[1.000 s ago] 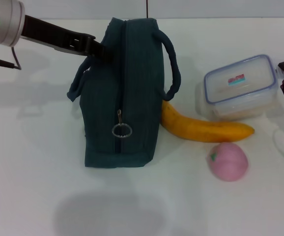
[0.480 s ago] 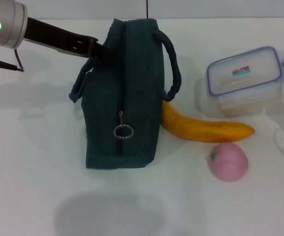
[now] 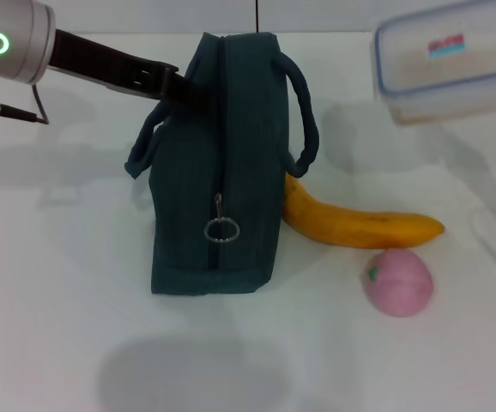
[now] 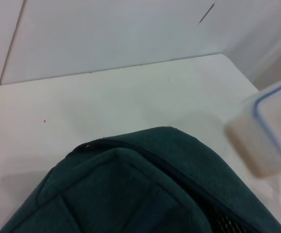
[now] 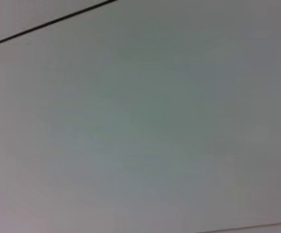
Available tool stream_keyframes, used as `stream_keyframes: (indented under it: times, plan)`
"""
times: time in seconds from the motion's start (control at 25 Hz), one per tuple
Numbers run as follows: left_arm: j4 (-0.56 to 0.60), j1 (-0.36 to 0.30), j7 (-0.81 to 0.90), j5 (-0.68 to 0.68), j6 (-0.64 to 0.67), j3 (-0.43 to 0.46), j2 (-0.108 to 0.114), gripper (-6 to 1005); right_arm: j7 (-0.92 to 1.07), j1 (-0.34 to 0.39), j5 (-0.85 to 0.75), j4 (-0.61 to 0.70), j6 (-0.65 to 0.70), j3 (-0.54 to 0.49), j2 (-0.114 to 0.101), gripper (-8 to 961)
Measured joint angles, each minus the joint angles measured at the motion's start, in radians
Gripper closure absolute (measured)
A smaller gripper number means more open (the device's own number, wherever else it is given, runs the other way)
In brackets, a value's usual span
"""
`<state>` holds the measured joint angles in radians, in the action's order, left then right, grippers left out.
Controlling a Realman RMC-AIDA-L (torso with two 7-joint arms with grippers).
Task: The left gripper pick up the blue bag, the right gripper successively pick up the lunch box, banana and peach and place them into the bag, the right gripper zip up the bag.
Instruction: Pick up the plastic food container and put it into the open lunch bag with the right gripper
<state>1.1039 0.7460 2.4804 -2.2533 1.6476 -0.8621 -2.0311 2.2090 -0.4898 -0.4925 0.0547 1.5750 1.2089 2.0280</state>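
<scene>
Lunch box is up off the surface, high at the far right in the head view, lid with its red-and-blue label facing up, blurred; its shadow sits on the surface below it. My right hand isn't visible in any view, so I can't tell how it grips the box; the right wrist camera shows only a plain pale plane with one dark line. In the left wrist view the lunch box shows as a clear blue-rimmed corner hanging beside the bag, apart from it. Blue bag stands upright on the surface, zip line running down its near face with the ring pull hanging about two thirds of the way down. My left hand comes in from the far left and meets the bag at its upper left edge by the left strap; its fingers are hidden against the fabric, so can't tell how far open it is, but it most likely holds the bag. Banana lies on the surface, one end tucked against the bag's right side under the right handle loop. Peach sits just in front of the banana's other end, close but apart, green mark facing left.
</scene>
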Motion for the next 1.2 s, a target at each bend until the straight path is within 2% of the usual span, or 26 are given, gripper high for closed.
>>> stream_keyframes:
  times: [0.24,0.52,0.64,0.88,1.04,1.2]
  plan:
    - [0.001,0.014,0.0,0.0,0.0,0.001,0.0,945,0.0,-0.056,0.064,0.042,0.064,0.0,0.0,859]
    - [0.003,0.044,0.007,0.001,-0.007,0.006,-0.002,945,-0.002,-0.17,0.068,0.088,0.063,0.006,0.0,859]
    - [-0.001,0.06,0.007,0.003,-0.021,0.005,-0.006,945,-0.006,-0.218,0.064,0.089,0.028,0.034,0.0,859]
    - [-0.005,0.067,0.001,0.004,-0.047,0.006,-0.007,945,-0.021,-0.303,0.063,0.092,-0.101,0.162,0.0,860]
    - [-0.006,0.062,-0.006,0.005,-0.068,0.004,-0.007,945,-0.026,-0.299,0.065,0.127,-0.193,0.252,0.0,860]
    - [-0.012,0.056,-0.009,0.004,-0.073,0.006,-0.004,944,-0.049,-0.262,0.068,0.153,-0.231,0.279,0.0,860]
